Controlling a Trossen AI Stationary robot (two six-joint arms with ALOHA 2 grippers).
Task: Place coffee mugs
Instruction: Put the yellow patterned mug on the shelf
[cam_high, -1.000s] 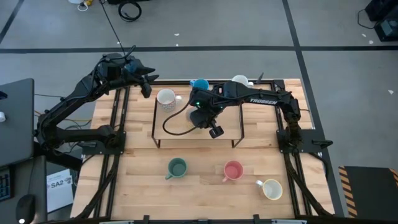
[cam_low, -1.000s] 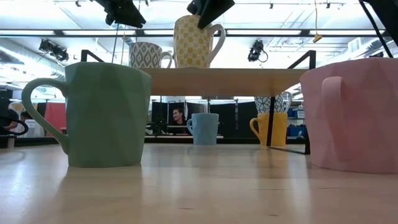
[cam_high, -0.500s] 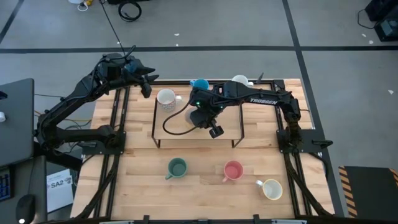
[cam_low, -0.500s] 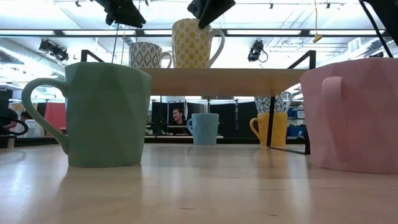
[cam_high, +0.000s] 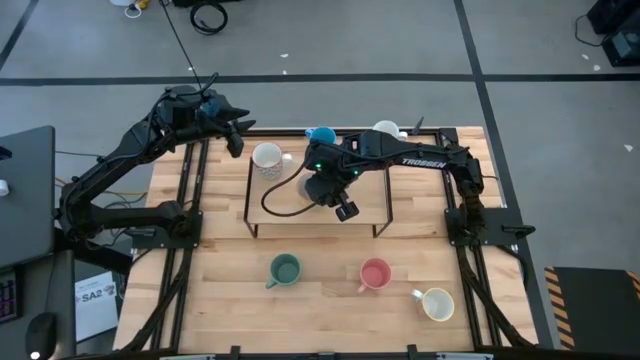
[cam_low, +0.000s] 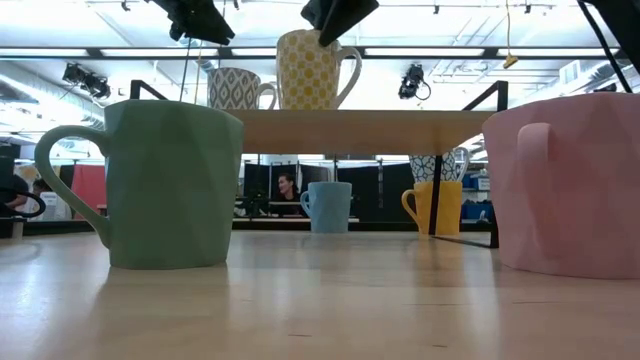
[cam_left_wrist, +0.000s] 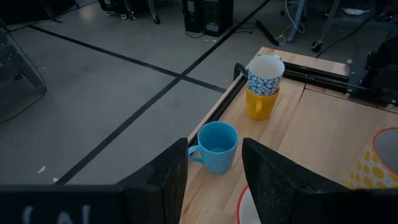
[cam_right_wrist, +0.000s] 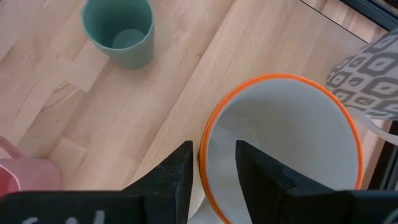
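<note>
A yellow-dotted mug with an orange rim (cam_right_wrist: 283, 134) stands upright on the raised wooden shelf (cam_high: 365, 205). My right gripper (cam_right_wrist: 212, 149) is above it and part open at its rim. A grey-patterned white mug (cam_high: 266, 156) stands on the shelf's far left part. My left gripper (cam_left_wrist: 214, 155) hangs open above the table's far left, beyond the shelf. Behind the shelf are a blue mug (cam_left_wrist: 216, 146) and a blue-patterned mug stacked in an orange-yellow one (cam_left_wrist: 261, 102). On the near table are the dark green mug (cam_high: 285, 268), pink mug (cam_high: 375, 273) and cream mug (cam_high: 437, 303). My right gripper is part open around the yellow-dotted mug's wall at the rim (cam_right_wrist: 204, 146), one finger (cam_right_wrist: 255, 168) inside the cup and one outside. The fingers come from above, pointing down. In the low view the mug is upright with its base (cam_low: 310, 106) level with the shelf top.
The shelf has a black metal frame (cam_high: 249, 200), with open room underneath and bare wood to the right of the yellow-dotted mug. A black cable (cam_high: 280, 200) loops over the shelf by the right gripper. People and equipment show in the room behind.
My right gripper is a little more open at the yellow-dotted mug's rim than a second ago. Nothing has moved in the last half second.
</note>
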